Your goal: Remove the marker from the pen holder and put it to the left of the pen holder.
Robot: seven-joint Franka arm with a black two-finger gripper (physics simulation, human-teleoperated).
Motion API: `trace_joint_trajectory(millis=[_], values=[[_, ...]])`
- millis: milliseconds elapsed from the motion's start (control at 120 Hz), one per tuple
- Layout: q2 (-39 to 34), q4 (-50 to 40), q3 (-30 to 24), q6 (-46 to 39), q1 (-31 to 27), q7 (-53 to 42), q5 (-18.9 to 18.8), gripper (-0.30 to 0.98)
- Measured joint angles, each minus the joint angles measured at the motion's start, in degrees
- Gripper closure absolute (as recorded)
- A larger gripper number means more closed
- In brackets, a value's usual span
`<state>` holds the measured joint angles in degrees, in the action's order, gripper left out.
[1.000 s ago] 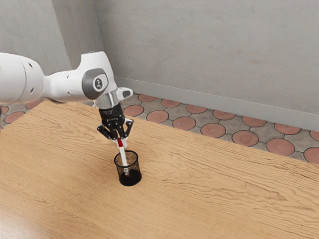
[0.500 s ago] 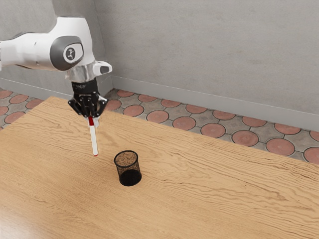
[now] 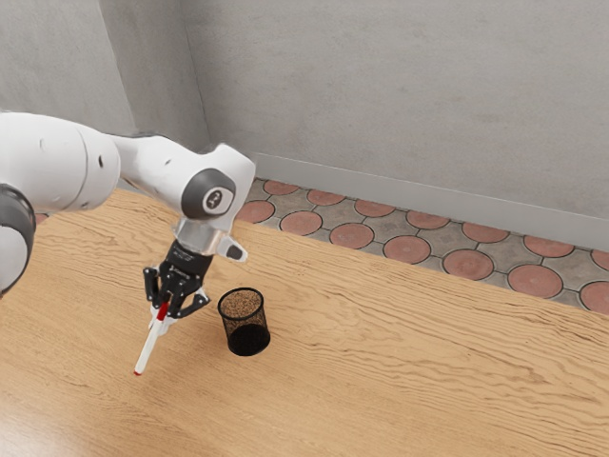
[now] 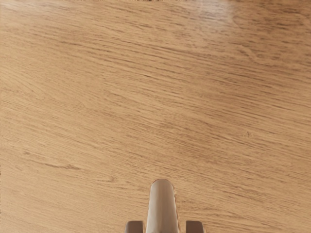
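Our black two-finger gripper [image 3: 163, 320] is clamped on the white marker [image 3: 149, 345] near its red end, with hand and marker leaning together. The marker is out of the black mesh pen holder [image 3: 248, 340], off to its side toward the exterior view's left, so we judge the removal done. Its lower end hangs close to the wooden tabletop [image 3: 381, 371] (whether it touches, we cannot tell). What's left for us is laying it down, letting go and backing away.
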<state>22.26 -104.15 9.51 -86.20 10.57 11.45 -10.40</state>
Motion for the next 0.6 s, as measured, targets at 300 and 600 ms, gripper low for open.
trace_joint_trajectory(millis=[300,600], values=[[2.4,0.6,-0.3,-0.4,-1.5,-2.6,-0.4,0.77],[1.5,2.0,-0.4,-0.4,-1.2,-5.3,1.0,0.25]])
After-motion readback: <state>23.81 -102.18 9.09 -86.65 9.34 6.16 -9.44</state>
